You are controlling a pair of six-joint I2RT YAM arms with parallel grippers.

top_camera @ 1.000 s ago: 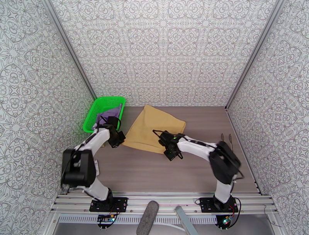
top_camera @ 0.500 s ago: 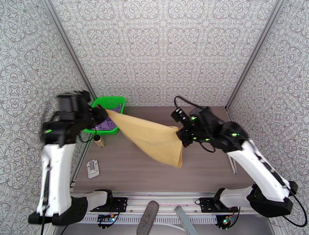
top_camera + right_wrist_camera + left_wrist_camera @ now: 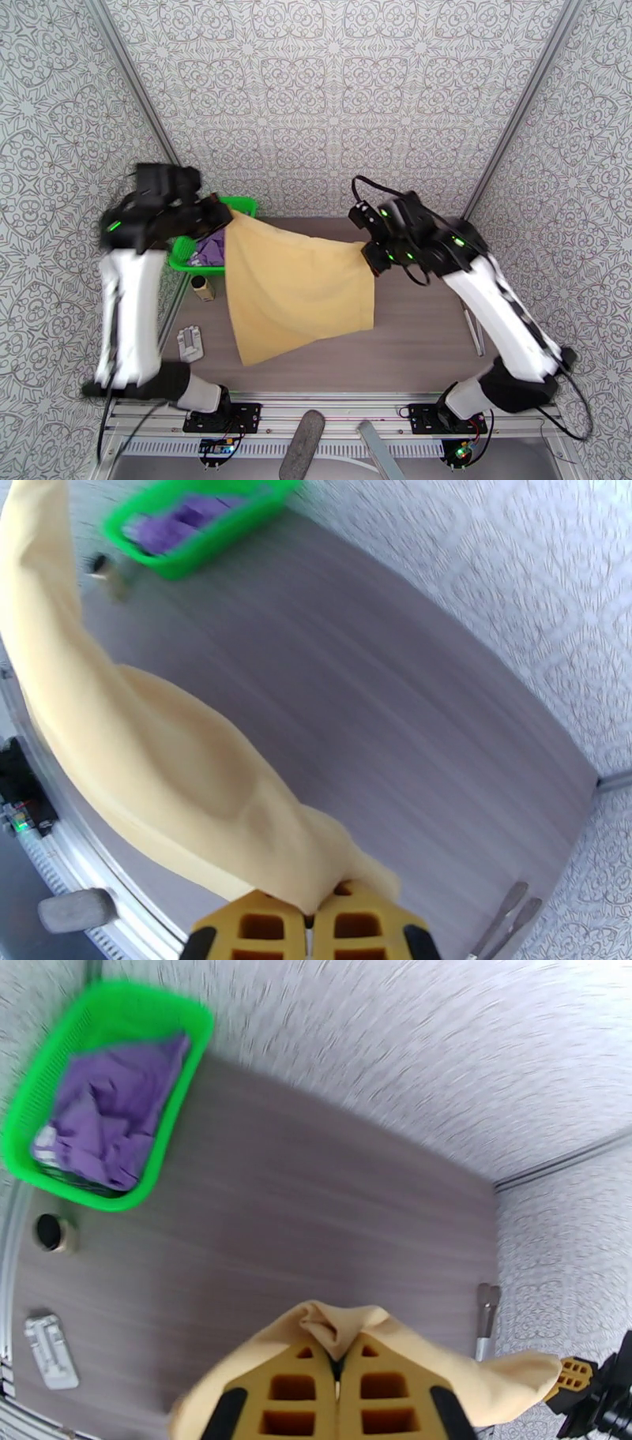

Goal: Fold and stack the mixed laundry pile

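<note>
The mustard garment (image 3: 296, 284) hanging from the left end effector (image 3: 221, 217) covers one end of the green basket (image 3: 183, 254) and part of the purple T-shirt (image 3: 209, 249). The right end effector (image 3: 310, 910) is cut by the bottom edge; far ahead of it, a small object (image 3: 107, 571) is blurred beyond telling.

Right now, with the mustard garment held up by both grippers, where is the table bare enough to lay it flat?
The table under the mustard garment is bare across its middle and right, from the green basket to the metal tools at the right edge. The left edge is crowded: basket holding the purple shirt, a small cylinder, a white block.
</note>
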